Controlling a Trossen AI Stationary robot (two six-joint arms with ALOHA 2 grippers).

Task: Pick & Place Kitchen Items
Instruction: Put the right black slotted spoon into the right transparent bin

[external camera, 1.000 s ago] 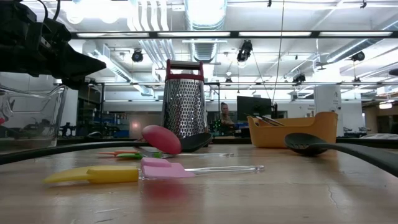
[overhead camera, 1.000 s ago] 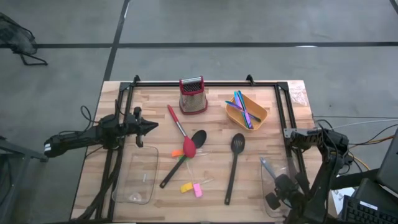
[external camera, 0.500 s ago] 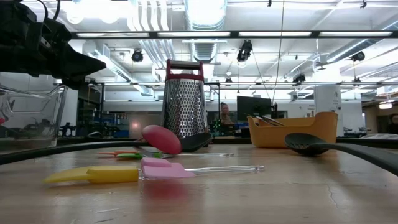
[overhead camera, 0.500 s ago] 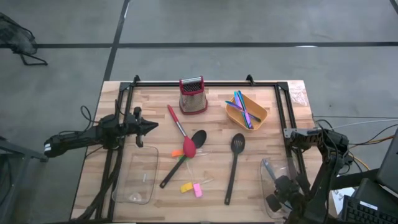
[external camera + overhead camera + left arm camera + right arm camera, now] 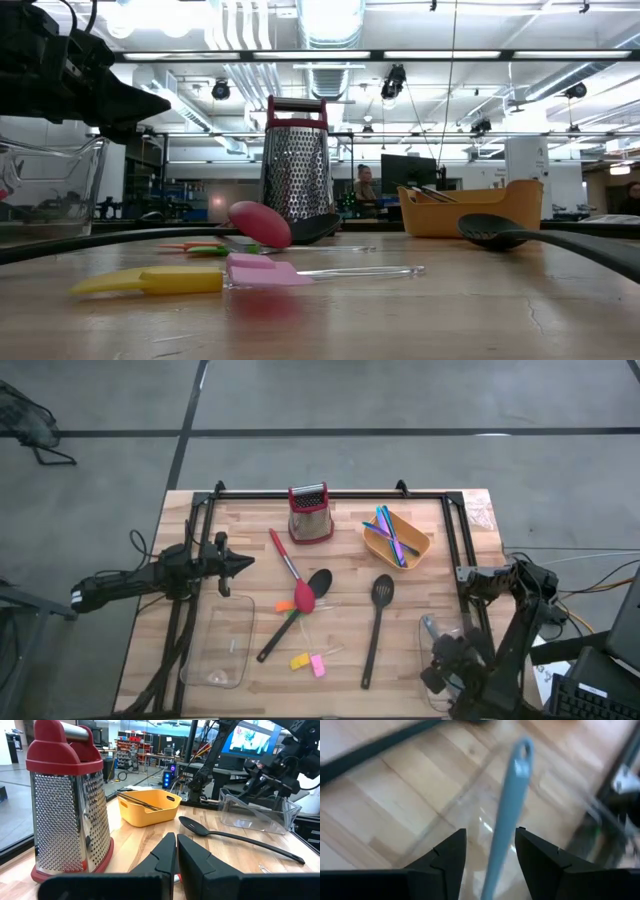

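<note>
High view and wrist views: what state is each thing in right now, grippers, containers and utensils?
Left gripper: shut, empty, above the table's left side.
Right gripper: open, over the right dish, a grey-blue handle between its fingers.
Right dish: clear, holding that utensil.
Left dish: clear, upright on the table.
Grater: standing upright.
Yellow bowl: holding coloured sticks.
Slotted spoon: lying flat.
Red spoon: lying across the black spoon.

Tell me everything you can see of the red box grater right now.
The red box grater stands upright near the far edge of the table, beside the yellow tray of sticks. It has a red handle on top, perforated metal walls that widen downward, and a red base rim. Nothing touches it except the table. The left end effector, shut, points toward it from a short way off.
</note>
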